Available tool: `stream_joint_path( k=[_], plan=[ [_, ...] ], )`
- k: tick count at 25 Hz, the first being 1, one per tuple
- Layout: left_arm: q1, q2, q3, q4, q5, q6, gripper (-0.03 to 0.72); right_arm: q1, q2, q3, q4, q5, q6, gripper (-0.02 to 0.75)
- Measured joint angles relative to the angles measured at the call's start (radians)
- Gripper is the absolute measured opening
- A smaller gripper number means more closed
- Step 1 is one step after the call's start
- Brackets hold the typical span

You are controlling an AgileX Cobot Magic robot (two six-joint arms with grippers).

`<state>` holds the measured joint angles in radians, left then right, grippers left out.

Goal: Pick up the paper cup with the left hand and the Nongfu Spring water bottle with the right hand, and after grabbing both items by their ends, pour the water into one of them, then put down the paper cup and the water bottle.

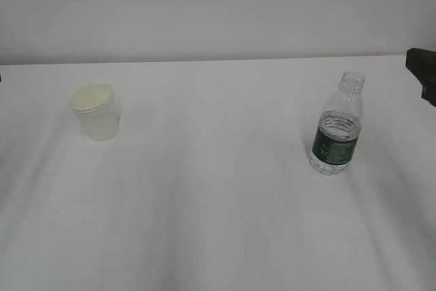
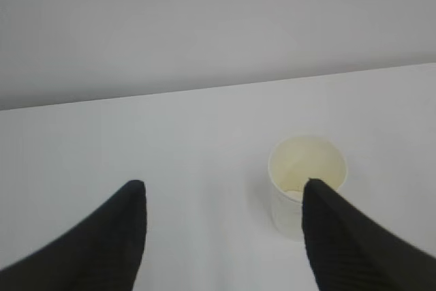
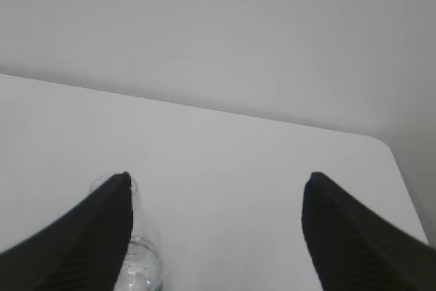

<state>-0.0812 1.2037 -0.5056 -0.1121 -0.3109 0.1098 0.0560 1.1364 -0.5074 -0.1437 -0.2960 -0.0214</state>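
On your white table (image 1: 218,223), the small white paper cup (image 1: 96,111) stands upright at left; the uncapped, green-labelled Nongfu Spring water bottle (image 1: 337,125) stands well apart at right, water (image 1: 334,155) inside. Your left gripper (image 2: 221,192) and right gripper (image 3: 216,182) both gape wide, holding nothing.

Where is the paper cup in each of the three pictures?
Exterior view: the paper cup stands upright on the left side of the white table.
Left wrist view: right of centre, low, partly behind the right fingertip of the open left gripper.
Right wrist view: not in it.
Shared landmark: the table's far edge against the grey wall.
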Motion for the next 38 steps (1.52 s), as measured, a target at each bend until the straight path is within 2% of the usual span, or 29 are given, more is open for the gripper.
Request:
stream_joint_path(
  k=[9,15,19,25,33,38],
  plan=[
    [-0.013,0.002,0.097,-0.006,-0.124,-0.036,0.509,0.0,0.005,0.082,-0.065,-0.113,0.073,0.59],
    [-0.111,0.027,0.143,-0.006,-0.176,-0.04,0.504,0.0,0.005,0.114,-0.071,-0.143,0.092,0.59],
    [-0.143,0.06,0.145,-0.006,-0.18,-0.04,0.502,0.0,0.005,0.137,-0.082,-0.149,0.118,0.59],
    [-0.163,0.088,0.145,-0.006,-0.186,-0.042,0.495,0.0,0.034,0.215,-0.115,-0.242,0.157,0.59],
    [-0.17,0.09,0.269,0.005,-0.397,-0.07,0.494,0.0,0.119,0.237,-0.138,-0.322,0.164,0.59],
    [-0.172,0.107,0.296,0.049,-0.434,-0.102,0.494,0.0,0.169,0.239,-0.165,-0.337,0.169,0.59]
  ],
)
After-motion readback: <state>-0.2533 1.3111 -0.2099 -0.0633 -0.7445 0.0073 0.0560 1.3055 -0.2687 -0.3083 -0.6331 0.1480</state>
